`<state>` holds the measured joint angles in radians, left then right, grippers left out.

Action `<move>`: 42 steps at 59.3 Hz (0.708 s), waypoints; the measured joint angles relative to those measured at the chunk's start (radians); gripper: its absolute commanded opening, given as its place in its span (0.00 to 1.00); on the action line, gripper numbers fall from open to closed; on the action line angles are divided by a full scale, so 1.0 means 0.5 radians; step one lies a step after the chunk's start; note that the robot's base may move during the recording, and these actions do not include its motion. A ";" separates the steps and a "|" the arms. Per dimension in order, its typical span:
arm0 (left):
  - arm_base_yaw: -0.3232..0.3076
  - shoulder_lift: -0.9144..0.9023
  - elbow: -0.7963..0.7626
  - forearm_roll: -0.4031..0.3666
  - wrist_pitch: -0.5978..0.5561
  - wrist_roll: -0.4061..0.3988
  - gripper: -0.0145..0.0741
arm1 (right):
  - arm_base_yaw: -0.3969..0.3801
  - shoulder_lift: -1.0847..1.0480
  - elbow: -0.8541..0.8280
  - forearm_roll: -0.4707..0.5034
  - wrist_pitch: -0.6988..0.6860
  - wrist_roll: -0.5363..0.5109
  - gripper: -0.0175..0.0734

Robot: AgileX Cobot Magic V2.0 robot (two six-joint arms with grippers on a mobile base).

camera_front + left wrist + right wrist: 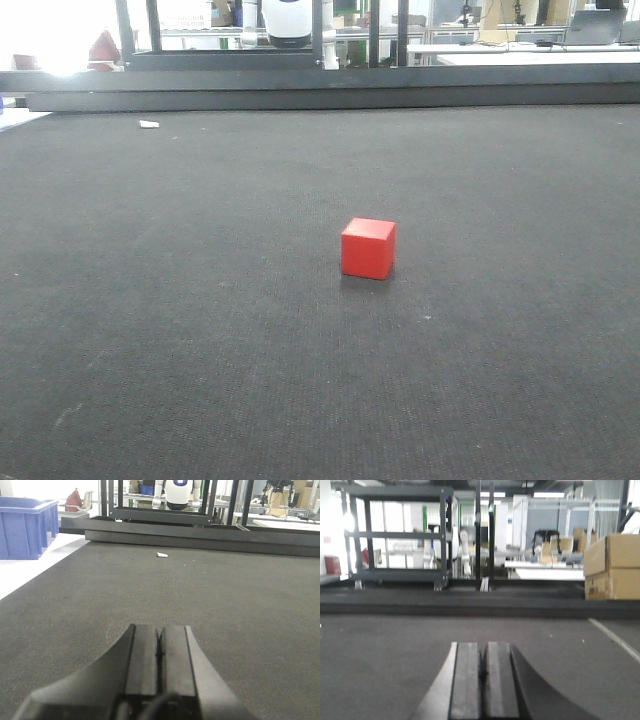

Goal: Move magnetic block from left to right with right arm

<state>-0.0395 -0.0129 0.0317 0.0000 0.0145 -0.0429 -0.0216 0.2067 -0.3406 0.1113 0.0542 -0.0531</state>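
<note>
- The magnetic block [368, 248] shows only its top and two near faces in the front view; its far sides and underside are hidden.
- The left gripper [159, 630] is cut off by the bottom edge, so only its closed-together fingers and part of the body show.
- The right gripper [483, 647] is cropped the same way, and the whole right wrist view is soft, the far shelving smeared.
- A white scrap [149, 124] at far left is too small to identify.
- The white robot [287, 25] at the far edge loses its upper part to the frame top.
- The blue bin [25, 527] is cut at the left edge.
- The cardboard boxes [612, 565] are cut at the right edge.
</note>
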 measured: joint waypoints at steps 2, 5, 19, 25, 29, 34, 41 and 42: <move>0.000 0.000 0.000 0.000 0.000 0.000 0.03 | 0.010 0.093 -0.045 0.000 0.013 0.000 0.36; 0.000 0.000 0.000 0.000 0.000 0.000 0.03 | 0.034 0.223 -0.107 0.000 0.025 0.000 0.45; 0.000 0.000 0.000 0.000 0.000 0.000 0.03 | 0.265 0.872 -0.463 0.000 0.135 0.004 0.88; 0.000 0.000 0.000 0.000 0.000 0.000 0.03 | 0.374 1.125 -0.653 0.000 0.298 0.036 0.87; 0.000 0.000 0.000 0.000 0.000 0.000 0.03 | 0.468 1.309 -0.789 -0.004 0.424 0.078 0.87; 0.000 0.000 0.000 0.000 0.000 0.000 0.03 | 0.601 1.534 -0.988 -0.026 0.610 0.184 0.87; 0.000 0.000 0.000 0.000 0.000 0.000 0.03 | 0.810 1.838 -1.309 -0.116 0.868 0.438 0.87; 0.000 0.000 0.000 0.000 0.000 0.000 0.03 | 0.834 1.874 -1.345 -0.131 0.914 0.478 0.87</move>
<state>-0.0395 -0.0129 0.0317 0.0000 0.0145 -0.0429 0.3952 1.1437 -1.0133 0.0459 0.5111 0.1860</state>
